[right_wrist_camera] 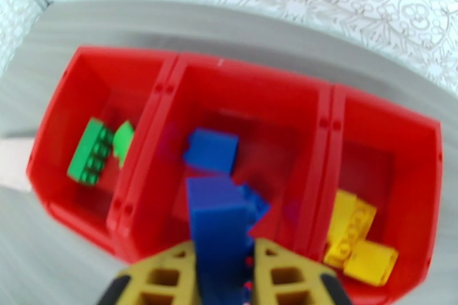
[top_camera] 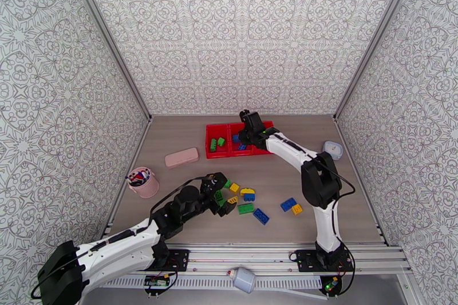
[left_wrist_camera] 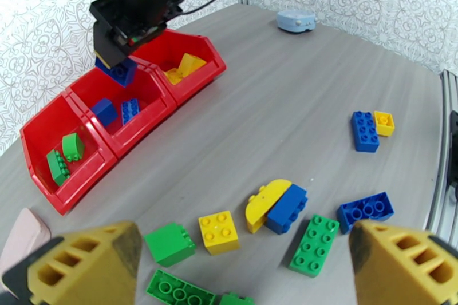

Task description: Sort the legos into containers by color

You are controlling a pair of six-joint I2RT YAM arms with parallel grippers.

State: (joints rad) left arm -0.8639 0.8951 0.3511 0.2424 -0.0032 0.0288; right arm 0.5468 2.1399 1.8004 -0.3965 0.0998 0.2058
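The containers (top_camera: 217, 155), three joined red bins, stand at the back middle of the table. The left bin holds green legos (right_wrist_camera: 91, 151), the middle one blue legos (right_wrist_camera: 212, 151), and the right one yellow legos (right_wrist_camera: 355, 237). My right gripper (right_wrist_camera: 223, 277) hangs over the middle bin, shut on a blue brick (right_wrist_camera: 220, 226); the left wrist view also shows this blue brick (left_wrist_camera: 117, 71) above the bin. My left gripper (left_wrist_camera: 240, 277) stands wide open low over loose legos: a green brick (left_wrist_camera: 169, 243), a yellow brick (left_wrist_camera: 218, 233), and a long green brick (left_wrist_camera: 314, 244).
A pink cup of pens (top_camera: 142, 181) and a pink case (top_camera: 181, 158) sit on the left. A small white lidded box (top_camera: 332, 149) is by the right wall. A blue and a yellow brick (top_camera: 292, 206) lie right of the main scatter. Patterned walls enclose three sides.
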